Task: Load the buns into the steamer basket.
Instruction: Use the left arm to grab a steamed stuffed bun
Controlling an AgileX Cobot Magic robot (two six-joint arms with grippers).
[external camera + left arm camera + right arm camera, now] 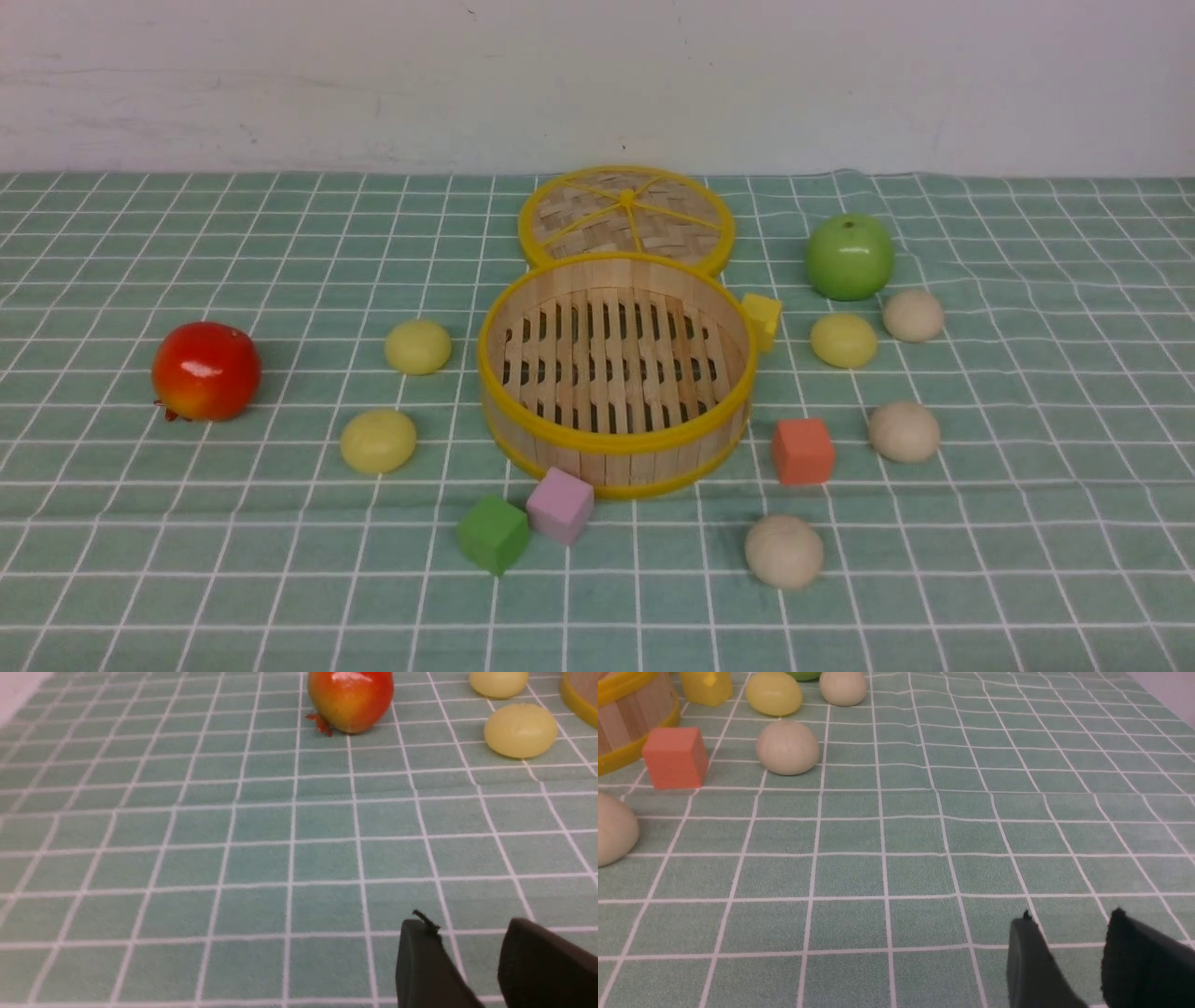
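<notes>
The round wooden steamer basket stands empty mid-table. Two pale yellow buns lie to its left and a third to its right. Three beige buns lie on the right side. Neither arm shows in the front view. My left gripper is open over bare cloth, well short of the nearer yellow bun. Also open and empty, my right gripper hangs far from the beige buns.
The woven lid lies behind the basket. A red fruit sits far left and a green apple back right. Yellow, orange, pink and green cubes ring the basket.
</notes>
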